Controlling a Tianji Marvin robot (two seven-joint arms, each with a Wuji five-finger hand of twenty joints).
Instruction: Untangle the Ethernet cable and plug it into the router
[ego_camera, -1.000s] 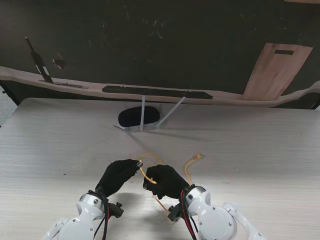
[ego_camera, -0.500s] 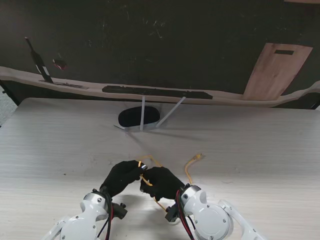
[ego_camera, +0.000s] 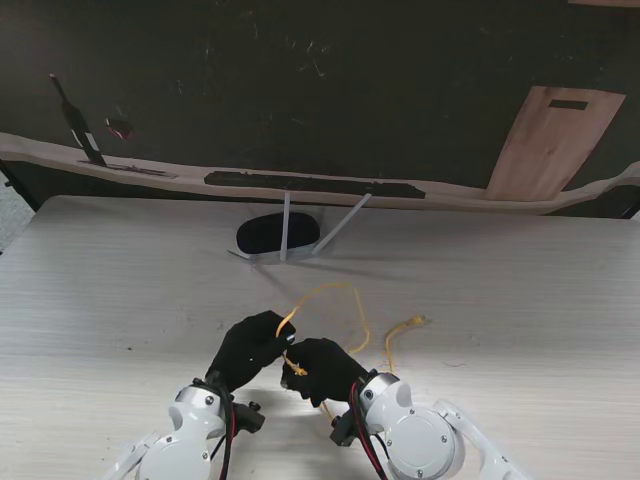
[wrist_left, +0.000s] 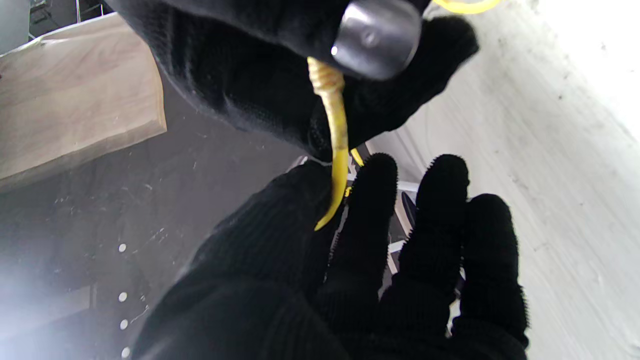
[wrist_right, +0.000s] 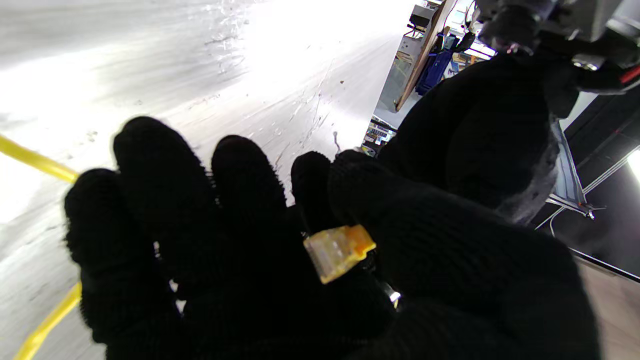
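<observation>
Pale wood-grain counter under a dark wall carries the router at its far middle. Near me, both hands meet over the yellow cable. The right hand has its fingers closed on the plug; the left hand is part open at the cord close by. Untangling looks under way: a loop rises between hands and router. Next, draw the hands apart to open that loop, without losing the plug.
</observation>
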